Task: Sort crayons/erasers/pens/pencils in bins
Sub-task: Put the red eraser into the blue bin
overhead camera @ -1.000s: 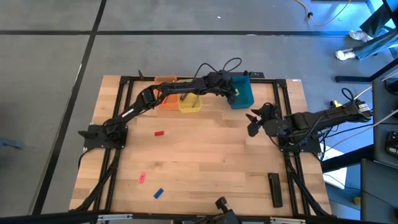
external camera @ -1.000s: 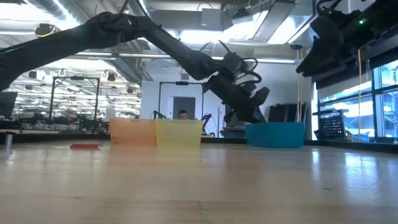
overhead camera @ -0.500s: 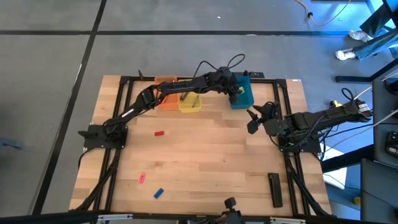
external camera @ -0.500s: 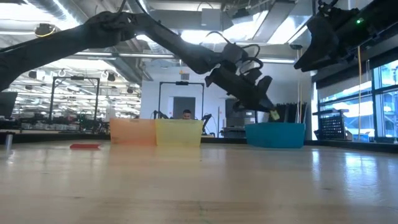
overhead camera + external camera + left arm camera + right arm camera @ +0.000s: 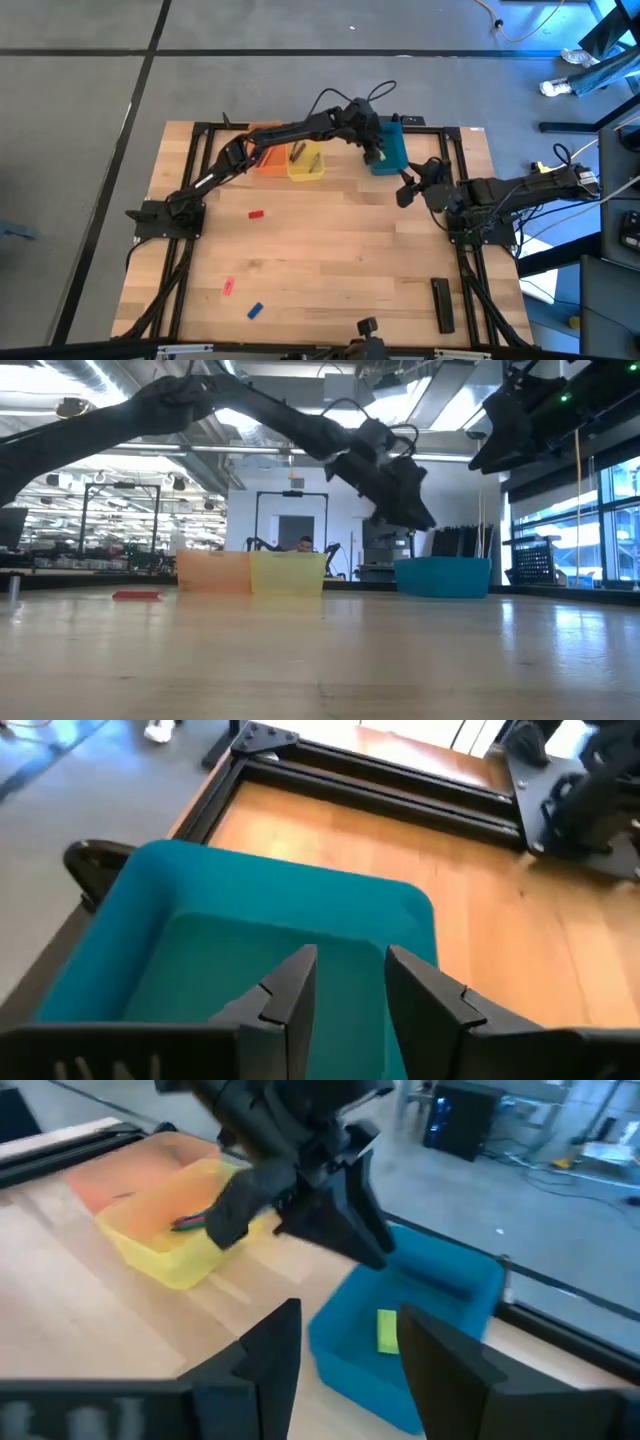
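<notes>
Teal bin holds a yellow eraser beneath the parted, empty left gripper.

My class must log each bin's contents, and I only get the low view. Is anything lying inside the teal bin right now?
Observer: Yes, the right wrist view shows one yellow eraser lying in the teal bin.
Operator: Is the left gripper holding something?
Observer: No, the left gripper is open and empty above that bin.
Operator: Any erasers outside the bins?
Observer: Three on the table: a red eraser, a pink eraser, a blue eraser.
</notes>
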{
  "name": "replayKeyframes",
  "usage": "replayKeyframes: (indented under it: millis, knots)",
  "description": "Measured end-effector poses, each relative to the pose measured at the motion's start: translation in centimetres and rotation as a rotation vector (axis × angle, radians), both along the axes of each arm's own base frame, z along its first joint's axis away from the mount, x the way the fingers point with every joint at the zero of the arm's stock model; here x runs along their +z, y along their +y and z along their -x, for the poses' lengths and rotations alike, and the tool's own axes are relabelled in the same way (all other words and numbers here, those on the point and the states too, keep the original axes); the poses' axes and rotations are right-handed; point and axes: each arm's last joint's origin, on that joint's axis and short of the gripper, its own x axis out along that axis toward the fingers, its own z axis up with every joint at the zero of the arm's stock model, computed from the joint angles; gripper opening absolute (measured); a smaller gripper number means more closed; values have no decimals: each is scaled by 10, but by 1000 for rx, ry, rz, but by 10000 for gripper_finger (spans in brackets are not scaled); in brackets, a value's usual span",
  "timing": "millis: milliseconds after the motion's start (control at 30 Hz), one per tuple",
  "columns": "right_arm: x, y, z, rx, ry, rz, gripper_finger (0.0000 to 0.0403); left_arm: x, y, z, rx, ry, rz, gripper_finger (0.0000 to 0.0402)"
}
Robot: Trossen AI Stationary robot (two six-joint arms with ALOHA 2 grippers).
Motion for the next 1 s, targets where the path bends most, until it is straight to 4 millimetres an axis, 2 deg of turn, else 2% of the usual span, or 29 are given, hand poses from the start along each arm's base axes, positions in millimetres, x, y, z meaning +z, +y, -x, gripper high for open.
replayKeyframes:
  millis: [133, 233, 367, 467, 567, 767, 900, 1000]
  knots:
    - [3, -2, -7, 83, 8, -3, 167, 29, -8, 15, -29, 59, -22, 111]
    - [3, -3, -17, 168, 19, -6, 167, 47, -23, 30, -37, 135, -33, 111]
    - [0, -3, -34, 257, 21, 1, 167, 49, -54, 46, -40, 249, -52, 110]
    - [-6, -1, -48, 308, 37, 24, 167, 52, -81, 64, -68, 253, -63, 110]
    - [-13, 0, -60, 349, 62, 49, 167, 55, -104, 89, -49, 220, -73, 110]
    - [-23, 4, -86, 457, 26, 95, 167, 63, -143, 160, 75, 112, -112, 110]
    - [-27, 7, -105, 568, -61, 138, 167, 54, -169, 204, 124, 86, -148, 110]
    - [-32, 4, -118, 619, -138, 167, 167, 43, -186, 230, 132, 78, -158, 110]
